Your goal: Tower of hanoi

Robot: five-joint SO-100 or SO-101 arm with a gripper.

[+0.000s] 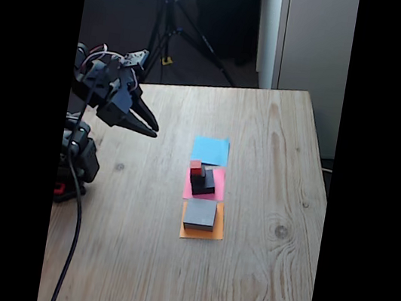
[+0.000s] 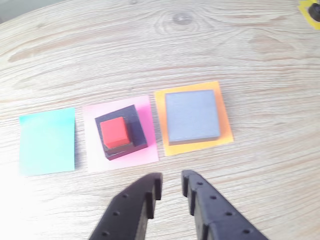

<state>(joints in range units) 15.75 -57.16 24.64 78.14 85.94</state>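
Two dark fingers hang in the air with only a narrow gap between them and nothing held: the gripper (image 2: 171, 186) is empty and poised above the table (image 2: 150, 45), just short of the row of paper squares in the wrist view. In the fixed view the gripper (image 1: 151, 125) sits well off to the left of the blocks, raised clear of the wood.

Nearest ahead, on the pink square (image 2: 120, 132), stands a small stack: the red cube (image 2: 114, 132) on top and the black block (image 2: 140, 136) at the bottom. Just beside it to the right, the wide grey block (image 2: 192, 115) lies alone on the orange square (image 2: 193, 118). Over on the left, the blue square (image 2: 47, 141) carries nothing.

My read: the puzzle is midway. The biggest piece looks placed, and the two-piece stack likely has to be rebuilt on top of it, one block at a time, starting with the red cube.
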